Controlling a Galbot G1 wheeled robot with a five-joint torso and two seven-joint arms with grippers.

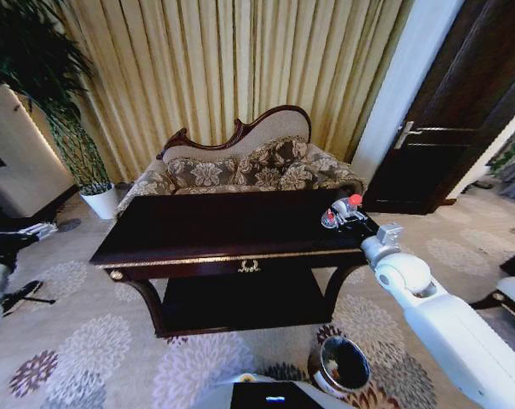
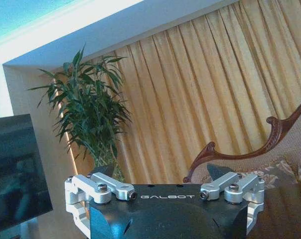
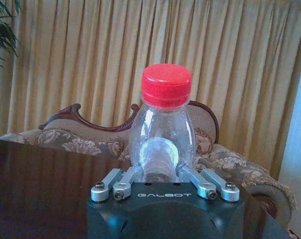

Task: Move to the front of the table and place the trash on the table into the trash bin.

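Nearest, by the robot's base on the patterned carpet: trash bin [image 1: 343, 366], round, dark, black inside, standing in front of the table's right leg; beyond it, long dark table [image 1: 198, 232] with gold trim and a lower shelf; at the table's right end, right tool [image 1: 344, 218] clamped on the clear plastic bottle [image 3: 163, 134], red cap [image 3: 166, 84] upward, fingers pressed to both sides of its lower body; bottle upright, whether touching the tabletop or just above it not clear; off to the left, well apart from the table, left tool [image 2: 165, 191] held out over the carpet, fingers wide apart, gripping nothing; farther back, floral sofa [image 1: 249, 170], then pleated curtains [image 1: 240, 68].
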